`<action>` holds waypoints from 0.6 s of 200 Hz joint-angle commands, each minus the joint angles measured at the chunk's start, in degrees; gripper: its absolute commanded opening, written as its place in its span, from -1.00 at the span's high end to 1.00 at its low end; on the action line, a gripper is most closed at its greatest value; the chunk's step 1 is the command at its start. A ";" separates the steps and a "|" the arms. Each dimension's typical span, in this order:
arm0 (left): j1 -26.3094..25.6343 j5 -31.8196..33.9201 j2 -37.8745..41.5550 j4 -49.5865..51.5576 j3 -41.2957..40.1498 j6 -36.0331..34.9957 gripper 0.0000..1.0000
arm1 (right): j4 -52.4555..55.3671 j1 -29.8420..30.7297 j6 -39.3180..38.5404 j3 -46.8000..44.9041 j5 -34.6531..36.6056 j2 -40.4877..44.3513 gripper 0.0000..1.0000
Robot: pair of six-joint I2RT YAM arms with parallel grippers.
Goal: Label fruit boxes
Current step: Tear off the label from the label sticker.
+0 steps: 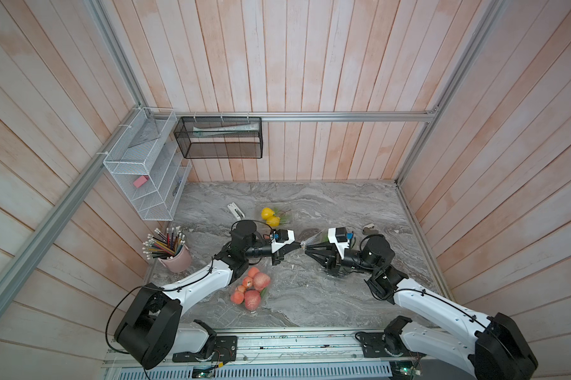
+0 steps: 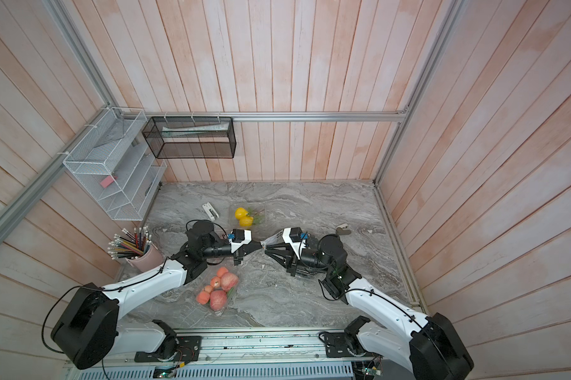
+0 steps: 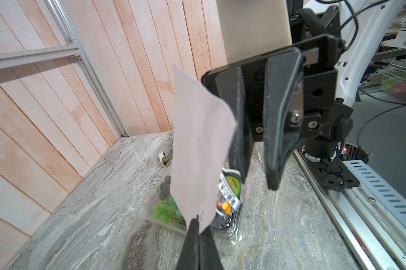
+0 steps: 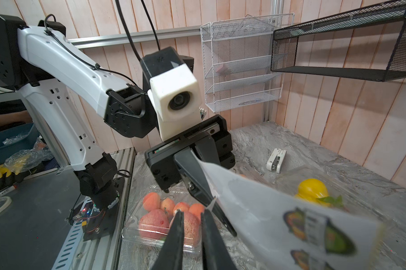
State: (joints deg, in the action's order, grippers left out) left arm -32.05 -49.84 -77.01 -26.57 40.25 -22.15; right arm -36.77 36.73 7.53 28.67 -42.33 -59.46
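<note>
- Left gripper (image 3: 198, 221) was clamped on one corner of the white sticker sheet (image 3: 200, 145).
- Right gripper (image 4: 192, 213), its jaws narrowly apart, stood just beside that corner.

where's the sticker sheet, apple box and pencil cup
sticker sheet (image 3: 197, 140), left wrist view, blank back face
apple box (image 4: 145, 240), right wrist view, front rim
pencil cup (image 1: 177, 260), a top view, pink wall

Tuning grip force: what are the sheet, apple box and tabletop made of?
Sheet: thin, flexible, matte white, probably paper or film backing; it curls where held.
Apple box: clear thin plastic; fruit visible through it, rim glints.
Tabletop: grey veined marble look, possibly laminate.
</note>
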 commanded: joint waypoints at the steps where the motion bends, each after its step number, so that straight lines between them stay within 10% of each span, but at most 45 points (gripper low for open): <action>1: -0.36 0.98 0.45 -0.70 0.27 0.88 1.00 | 0.78 0.46 0.23 -0.41 1.81 2.23 0.61; 120: -0.05 3.11 0.55 -2.74 -0.50 5.08 1.00 | -0.66 0.36 2.13 -1.16 4.88 3.72 0.56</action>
State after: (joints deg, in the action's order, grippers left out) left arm -32.05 -48.82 -77.01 -26.89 40.25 -20.53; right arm -35.20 36.80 7.64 27.77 -36.73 -55.88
